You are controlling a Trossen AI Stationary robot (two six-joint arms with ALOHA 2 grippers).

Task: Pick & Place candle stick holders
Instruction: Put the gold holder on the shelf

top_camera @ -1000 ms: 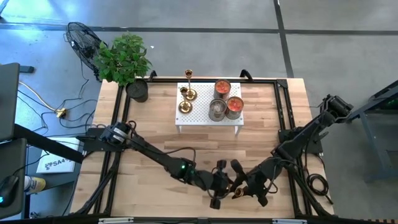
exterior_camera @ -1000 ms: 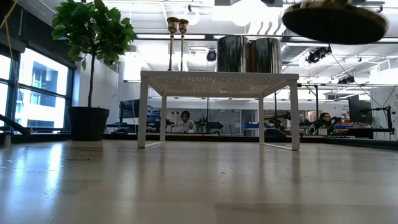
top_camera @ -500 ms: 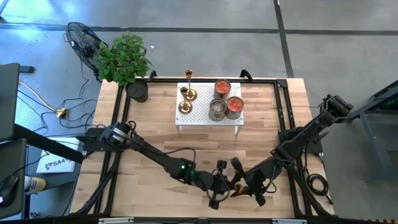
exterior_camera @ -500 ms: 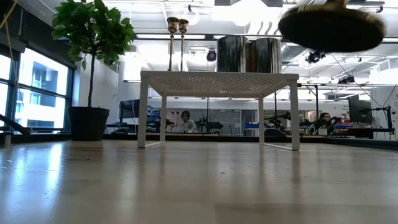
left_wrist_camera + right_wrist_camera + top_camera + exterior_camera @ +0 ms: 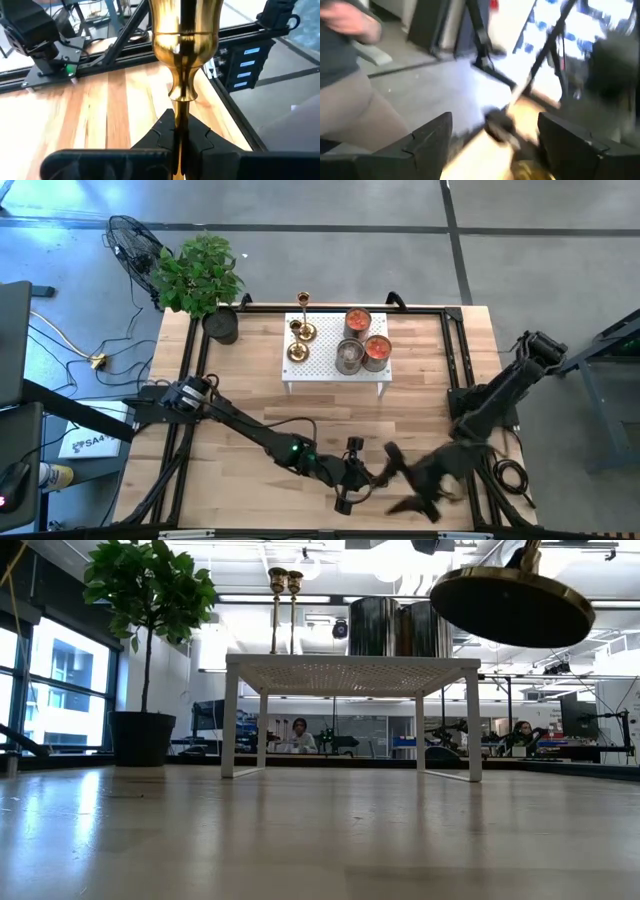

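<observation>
One gold candle stick holder point(image 5: 186, 35) is lifted near the table's near edge, with my left gripper point(image 5: 352, 476) shut on it. Its round base point(image 5: 512, 605) shows from below in the low view, tilted and clear of the tabletop. My right gripper point(image 5: 412, 480) stands open just right of it, holding nothing; its fingers point(image 5: 427, 137) are spread wide. Two more candle stick holders point(image 5: 299, 330) stand on their bases on the white perforated stand point(image 5: 330, 375) at the far middle, both about the same height. My left gripper pinches the holder's thin stem point(image 5: 180, 117) between its two fingers, just under the bulge below the cup. The fingers lie across the stem. The holder is lifted clear of the table, roughly upright and somewhat tilted, cup above the fingers and base below.
Three open cans point(image 5: 360, 340) share the white stand with the other holders. A potted plant point(image 5: 200, 275) stands at the far left corner. Black rails point(image 5: 455, 370) frame the wooden tabletop. A person point(image 5: 350, 60) shows beyond the table in the right wrist view.
My right gripper has spread its fingers, let go of the lifted holder and begun to draw back. The holder stays with my left gripper; its base has tipped and shifted a little in the low view.
</observation>
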